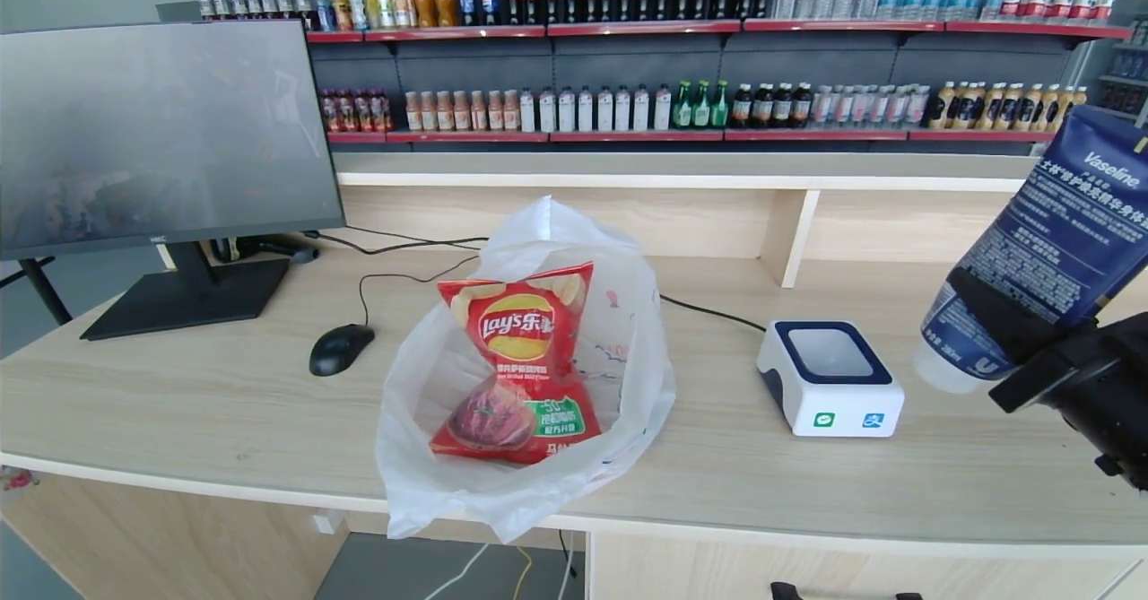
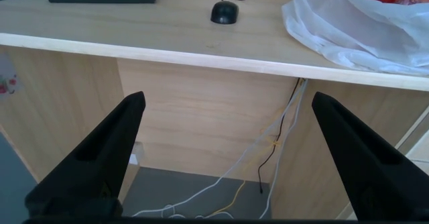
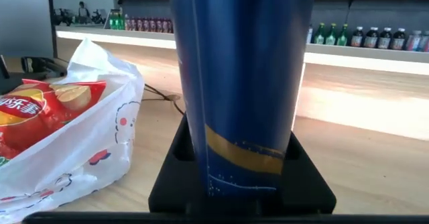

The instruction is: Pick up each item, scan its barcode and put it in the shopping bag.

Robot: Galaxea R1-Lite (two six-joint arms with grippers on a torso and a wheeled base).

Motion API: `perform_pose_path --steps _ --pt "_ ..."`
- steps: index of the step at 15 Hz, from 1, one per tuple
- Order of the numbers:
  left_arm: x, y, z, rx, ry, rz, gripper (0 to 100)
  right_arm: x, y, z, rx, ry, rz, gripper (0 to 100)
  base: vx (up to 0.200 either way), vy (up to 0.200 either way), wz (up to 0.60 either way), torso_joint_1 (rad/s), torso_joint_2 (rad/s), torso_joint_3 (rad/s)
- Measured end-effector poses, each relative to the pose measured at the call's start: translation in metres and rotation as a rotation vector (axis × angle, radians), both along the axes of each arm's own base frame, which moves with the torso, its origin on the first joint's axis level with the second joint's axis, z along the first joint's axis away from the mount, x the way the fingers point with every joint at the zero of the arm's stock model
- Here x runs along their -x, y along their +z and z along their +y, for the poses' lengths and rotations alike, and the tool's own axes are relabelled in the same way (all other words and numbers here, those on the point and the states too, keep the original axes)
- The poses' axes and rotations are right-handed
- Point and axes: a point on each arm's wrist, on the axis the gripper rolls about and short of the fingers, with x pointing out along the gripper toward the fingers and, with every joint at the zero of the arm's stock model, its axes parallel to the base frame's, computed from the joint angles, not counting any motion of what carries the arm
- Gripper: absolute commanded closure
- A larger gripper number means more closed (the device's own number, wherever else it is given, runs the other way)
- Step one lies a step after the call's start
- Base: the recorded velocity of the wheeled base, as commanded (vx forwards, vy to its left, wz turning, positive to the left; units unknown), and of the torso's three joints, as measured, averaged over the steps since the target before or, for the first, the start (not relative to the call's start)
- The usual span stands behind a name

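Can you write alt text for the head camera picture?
The robot's right gripper holds a tilted blue bottle above a wooden counter, to the right of a small white scanner. At the counter's middle, a white shopping bag stands open with a red bag of chips inside.

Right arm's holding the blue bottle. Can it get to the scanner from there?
Probably yes. The right gripper holds the blue bottle above and right of the scanner, with bare counter between and nothing over the scanner's window.
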Motion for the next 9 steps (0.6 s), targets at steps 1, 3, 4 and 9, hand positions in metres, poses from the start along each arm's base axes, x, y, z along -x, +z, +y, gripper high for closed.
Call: perform_pose_path --steps 1,3,4,9 --pt "0.0000 -0.0001 0.0000 0.000 0.000 0.001 0 -0.0002 -0.0016 0.0007 0.001 0.007 0.009 100 0.000 0.200 0.00 0.012 0.01 0.002" --pt "0.0000 0.0001 0.0000 0.001 0.000 -0.001 0 -0.0010 -0.0010 0.0005 0.000 0.005 0.006 100 0.000 0.200 0.00 -0.005 0.00 0.002" --pt "0.0000 0.0002 0.0000 0.001 0.000 -0.002 0 -0.0014 -0.0009 0.0007 0.000 0.007 0.005 100 0.000 0.200 0.00 0.007 0.00 0.002" --pt "0.0000 0.0003 0.0000 0.003 0.000 -0.002 0 -0.0029 0.0022 0.0013 -0.001 0.010 -0.009 100 0.000 0.200 0.00 0.001 0.00 0.001"
